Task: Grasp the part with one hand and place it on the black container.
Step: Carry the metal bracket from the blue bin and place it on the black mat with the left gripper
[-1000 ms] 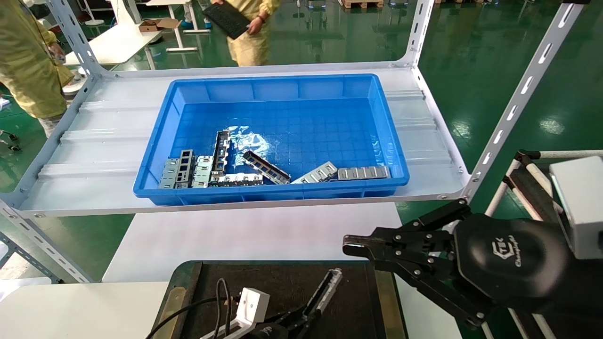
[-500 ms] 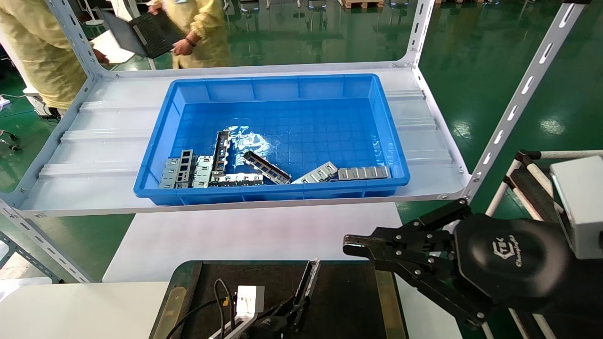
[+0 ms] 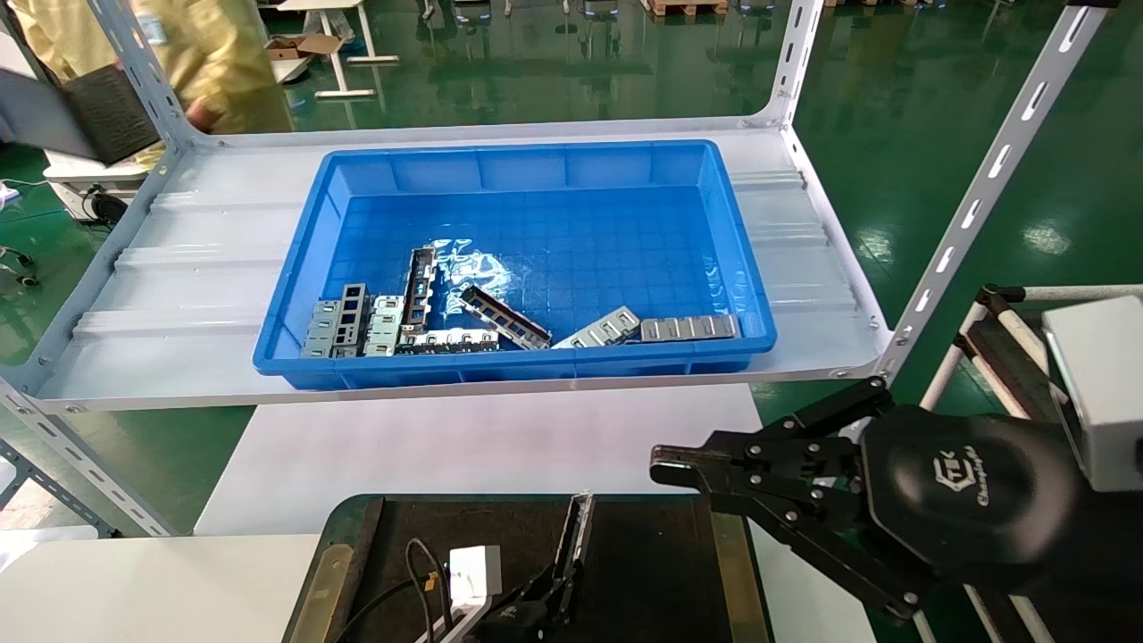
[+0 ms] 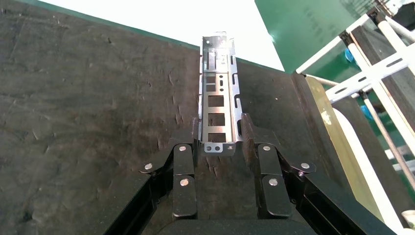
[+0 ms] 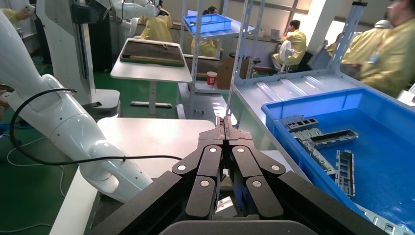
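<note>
My left gripper is at the bottom edge of the head view, over the black container. It is shut on the near end of the part, a narrow silver channel with dark cut-outs. In the left wrist view the part points away from the left gripper along the dark tray; I cannot tell if it touches the tray. My right gripper is shut and empty, parked to the right of the tray; it also shows in the right wrist view.
A blue bin with several more metal parts stands on the white shelf behind the tray. Slanted shelf posts rise at both sides. Brass strips edge the tray. A white table lies between shelf and tray.
The left gripper has turned the part from leaning right to nearly straight ahead and shifted it slightly left over the tray. The right arm has not moved. People behind have walked left.
</note>
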Controlling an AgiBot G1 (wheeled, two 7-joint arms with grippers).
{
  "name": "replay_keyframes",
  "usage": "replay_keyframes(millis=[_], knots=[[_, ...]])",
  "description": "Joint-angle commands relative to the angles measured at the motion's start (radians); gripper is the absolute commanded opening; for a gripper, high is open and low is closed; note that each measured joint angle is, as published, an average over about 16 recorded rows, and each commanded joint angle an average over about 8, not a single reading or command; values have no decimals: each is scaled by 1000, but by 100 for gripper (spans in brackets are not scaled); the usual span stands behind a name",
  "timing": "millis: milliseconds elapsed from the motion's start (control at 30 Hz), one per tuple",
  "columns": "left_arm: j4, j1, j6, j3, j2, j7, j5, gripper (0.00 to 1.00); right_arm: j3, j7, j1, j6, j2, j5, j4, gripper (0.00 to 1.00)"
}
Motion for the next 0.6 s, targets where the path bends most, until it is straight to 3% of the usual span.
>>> replay_keyframes(millis=[33,400,500,600], knots=[[-5,3,-21,6,5,-1,-10,0,0,0,0,0,0,0,0,0],[-50,6,-105,53,5,11,-87,0,0,0,0,0,0,0,0,0],[-58,3,-123,66,5,16,-108,1,0,0,0,0,0,0,0,12],[-61,0,-137,78,6,21,-129,13,0,0,0,0,0,0,0,40]])
